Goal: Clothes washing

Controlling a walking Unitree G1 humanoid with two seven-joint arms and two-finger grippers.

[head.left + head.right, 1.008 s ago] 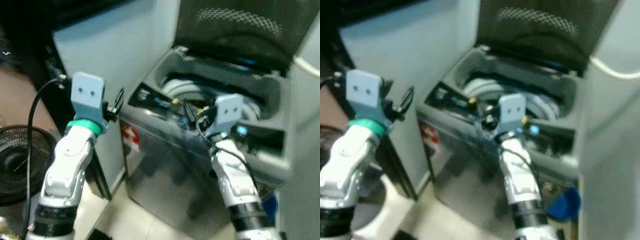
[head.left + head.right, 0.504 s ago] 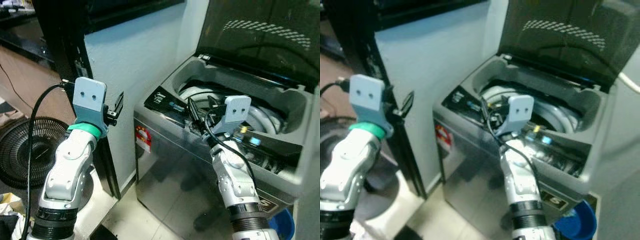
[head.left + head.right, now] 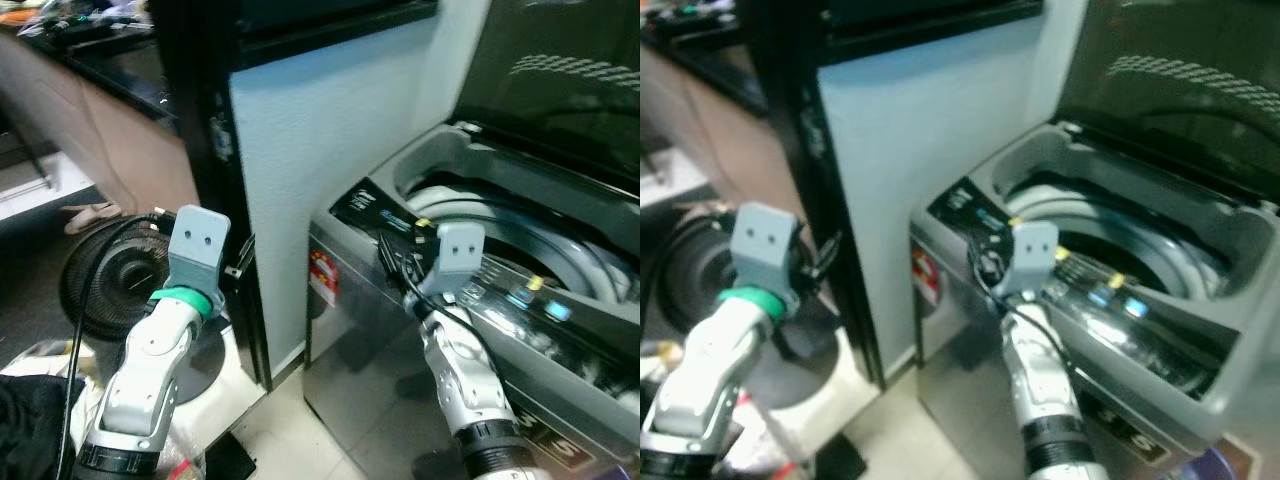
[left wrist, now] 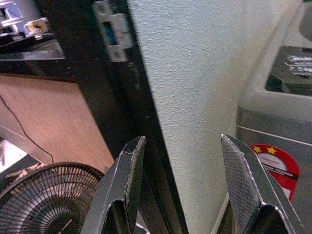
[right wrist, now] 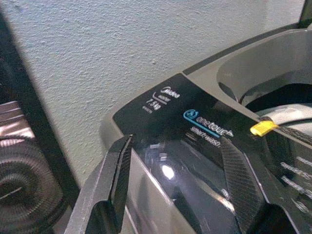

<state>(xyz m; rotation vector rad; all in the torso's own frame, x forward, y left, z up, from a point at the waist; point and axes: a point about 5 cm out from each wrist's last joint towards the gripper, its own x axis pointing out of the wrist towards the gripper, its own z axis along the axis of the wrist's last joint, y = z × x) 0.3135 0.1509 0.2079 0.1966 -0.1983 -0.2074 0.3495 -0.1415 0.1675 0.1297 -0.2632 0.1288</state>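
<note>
A grey top-loading washing machine (image 3: 370, 340) stands on the right with its dark lid (image 3: 560, 80) raised and its drum (image 3: 520, 225) uncovered. My right gripper (image 3: 395, 262) hovers just above the front left corner of the black control panel (image 5: 195, 126), open with nothing between its fingers. My left gripper (image 3: 238, 268) is raised to the left of the machine, facing the white wall (image 4: 195, 73). It is open and holds nothing. A dark heap of cloth (image 3: 25, 425) lies at the lower left by my left arm.
A white wall section (image 3: 330, 120) with a black frame (image 3: 215, 150) stands between the arms. A black floor fan (image 3: 110, 285) sits on the floor at left. A wooden counter (image 3: 110, 130) runs behind it. Pale tiled floor (image 3: 290, 440) lies below.
The whole picture has swung to the left, so the camera has moved: the machine now sits further right and the fan and cloth heap show. Both grippers stay open but have moved down.
</note>
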